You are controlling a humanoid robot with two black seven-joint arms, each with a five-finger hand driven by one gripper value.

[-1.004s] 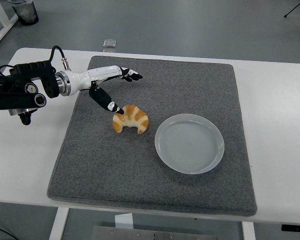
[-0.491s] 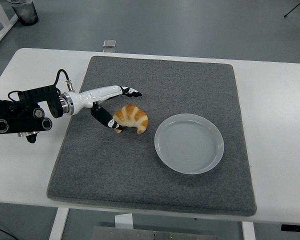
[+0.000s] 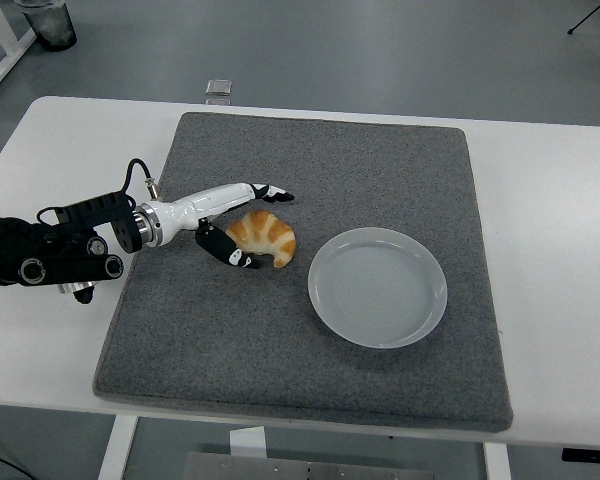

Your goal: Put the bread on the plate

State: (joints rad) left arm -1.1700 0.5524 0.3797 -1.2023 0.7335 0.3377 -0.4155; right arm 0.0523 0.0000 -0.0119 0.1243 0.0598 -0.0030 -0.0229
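Golden croissant (image 3: pixel 264 238) on grey felt mat (image 3: pixel 310 350), cupped between spread fingers (image 3: pixel 265 190) and thumb of left hand (image 3: pixel 242 222), not yet clamped | step: closing the grasp | next: pinch, lift, carry to white plate (image 3: pixel 378 287) just beyond fingertips | white table (image 3: pixel 550 190), grey floor behind

The table (image 3: pixel 550 200) is white. A dark grey mat (image 3: pixel 320 330) with a speckled, fuzzy look covers its middle. The bread (image 3: pixel 264 236) is golden brown with lighter tan stripes across it and pale ends. The plate (image 3: pixel 378 287) is a pale grey-white, with faint rings in its middle. The left hand (image 3: pixel 235 215) is white with black fingertips (image 3: pixel 276 194), and its arm (image 3: pixel 50 255) is black with a silver ring. The floor (image 3: pixel 380 50) past the table's far edge is grey.
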